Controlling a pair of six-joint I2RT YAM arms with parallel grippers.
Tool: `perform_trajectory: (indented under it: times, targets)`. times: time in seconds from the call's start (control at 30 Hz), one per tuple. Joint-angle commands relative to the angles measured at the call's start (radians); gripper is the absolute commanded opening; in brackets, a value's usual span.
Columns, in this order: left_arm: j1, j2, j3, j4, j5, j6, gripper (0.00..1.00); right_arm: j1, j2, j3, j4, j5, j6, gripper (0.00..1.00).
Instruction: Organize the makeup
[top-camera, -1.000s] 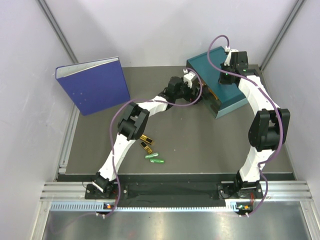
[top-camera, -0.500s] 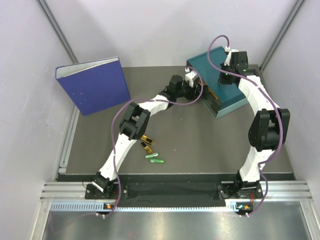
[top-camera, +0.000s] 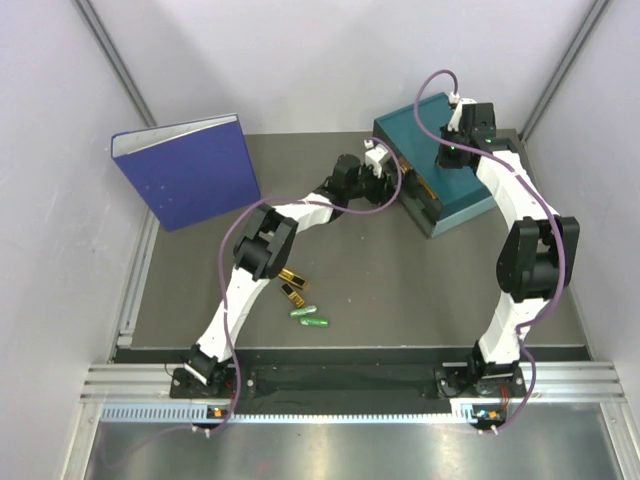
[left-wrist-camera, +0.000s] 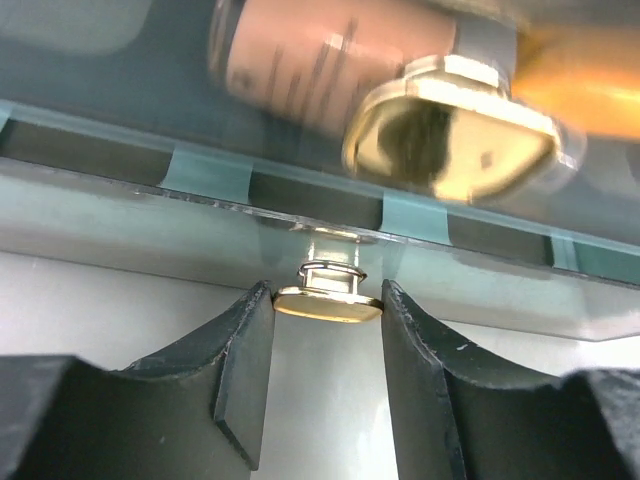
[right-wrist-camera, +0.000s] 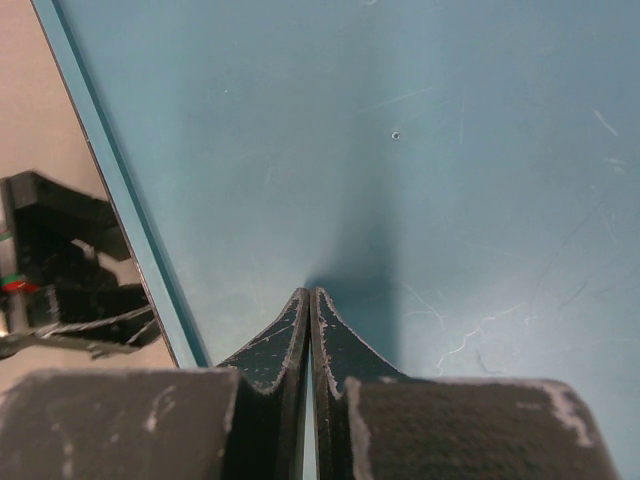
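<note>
While my left gripper (left-wrist-camera: 327, 298) pinches the drawer knob (left-wrist-camera: 327, 306) and my right gripper (right-wrist-camera: 311, 302) sits closed on the box (right-wrist-camera: 450, 150), I'd grip those probably light, slippery capsules (top-camera: 310, 317) mid-body.

Four pieces of the makeup lie on the dark surface (top-camera: 400, 290), in a small group near the front and left of the middle. The two gold-and-black cases (top-camera: 292, 277) (top-camera: 293, 293) lie flat, one just beside the other, both turned at a slant. Just in front of them, a little to the right, lie the two green capsules (top-camera: 301, 311) (top-camera: 316, 322), also on their sides and almost touching each other. In the left wrist view, one beige bottle (left-wrist-camera: 320, 50) lies on its side behind the clear front of a drawer (left-wrist-camera: 210, 180), with its gold cap (left-wrist-camera: 487, 42) to the right. Beside the cap there is something yellow-orange (left-wrist-camera: 585, 70), too blurred to tell more.
</note>
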Motion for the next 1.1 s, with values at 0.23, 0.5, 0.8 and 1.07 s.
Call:
perform_trajectory:
  times: [0.23,0.5,0.8,1.07]
  targets:
    - [0.052,-0.281,-0.342,0.029,-0.123,0.042,0.0,0.0,0.08,-0.014,-0.141,-0.016,-0.007,0.0]
    - [0.07,-0.41,-0.541,0.014,-0.199,0.053,0.0,0.0,0.085,-0.013,-0.139,-0.019,-0.006,0.0]
    - [0.073,-0.425,-0.543,-0.022,-0.125,0.073,0.47,0.0,0.088,-0.008,-0.141,-0.022,-0.004,0.0]
    - [0.075,-0.638,-0.716,0.1,-0.159,0.198,0.97,0.0,0.086,-0.01,-0.139,-0.023,-0.006,0.0]
